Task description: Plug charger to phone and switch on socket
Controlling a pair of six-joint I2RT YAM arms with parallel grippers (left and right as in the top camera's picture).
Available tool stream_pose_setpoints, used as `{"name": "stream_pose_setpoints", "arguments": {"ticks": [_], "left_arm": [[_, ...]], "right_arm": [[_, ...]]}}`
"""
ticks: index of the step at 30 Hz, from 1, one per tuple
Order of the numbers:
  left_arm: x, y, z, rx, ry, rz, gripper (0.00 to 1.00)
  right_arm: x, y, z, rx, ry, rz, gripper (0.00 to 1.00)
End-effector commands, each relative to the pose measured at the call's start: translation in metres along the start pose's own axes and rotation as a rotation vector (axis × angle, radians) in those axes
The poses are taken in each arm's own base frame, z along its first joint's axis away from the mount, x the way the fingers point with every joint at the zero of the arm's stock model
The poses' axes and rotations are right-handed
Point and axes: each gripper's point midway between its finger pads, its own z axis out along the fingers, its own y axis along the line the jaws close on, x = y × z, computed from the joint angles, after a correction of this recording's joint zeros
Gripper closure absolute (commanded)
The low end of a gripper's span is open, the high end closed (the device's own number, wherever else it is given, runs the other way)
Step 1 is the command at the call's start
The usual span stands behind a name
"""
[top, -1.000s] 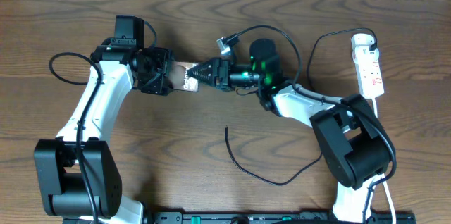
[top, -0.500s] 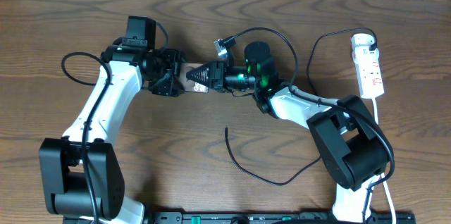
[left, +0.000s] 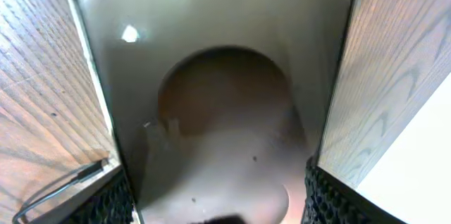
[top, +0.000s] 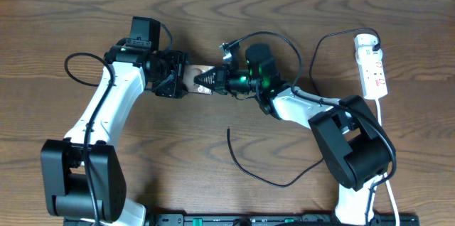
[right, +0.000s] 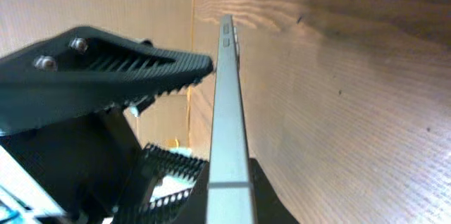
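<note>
The phone (top: 194, 77) shows as a brown slab between the two grippers at table centre-left. My left gripper (top: 175, 82) is shut on it across its width; in the left wrist view the phone's face (left: 225, 111) fills the gap between the black fingers (left: 330, 199). My right gripper (top: 207, 81) is shut on the phone's right end; the right wrist view shows the silver edge (right: 229, 111) running up from between the jaws. The charger (top: 264, 175) lies loose on the table, its tip (top: 229, 131) below the grippers. The socket (top: 373, 66) lies at the far right.
A white cord (top: 380, 116) runs from the socket down the right side behind my right arm's base (top: 355, 148). The left arm's base (top: 78, 180) stands at the lower left. Black wiring (top: 274, 38) loops above my right wrist.
My left gripper has carried the phone to the right. The right gripper's jaws have gone from open to shut on the phone's right end.
</note>
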Motion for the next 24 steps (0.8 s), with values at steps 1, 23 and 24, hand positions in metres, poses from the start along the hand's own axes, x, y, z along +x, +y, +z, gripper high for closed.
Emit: {"name": "stream_pose_setpoints", "arguments": {"ticks": [1, 23, 24], "left_arm": [[0.005, -0.002, -0.001, 0.011, 0.016, 0.003, 0.93], [0.043, -0.096, -0.053, 0.548, 0.234, 0.779, 0.09], [0.042, -0.099, -0.056, 0.565, 0.226, 0.787, 0.09]], "right_arm": [[0.004, 0.015, 0.003, -0.038, 0.029, -0.024, 0.99], [-0.104, -0.006, -0.090, -0.058, -0.272, 0.030, 0.99], [-0.111, -0.004, -0.097, -0.077, -0.299, 0.060, 0.99]]}}
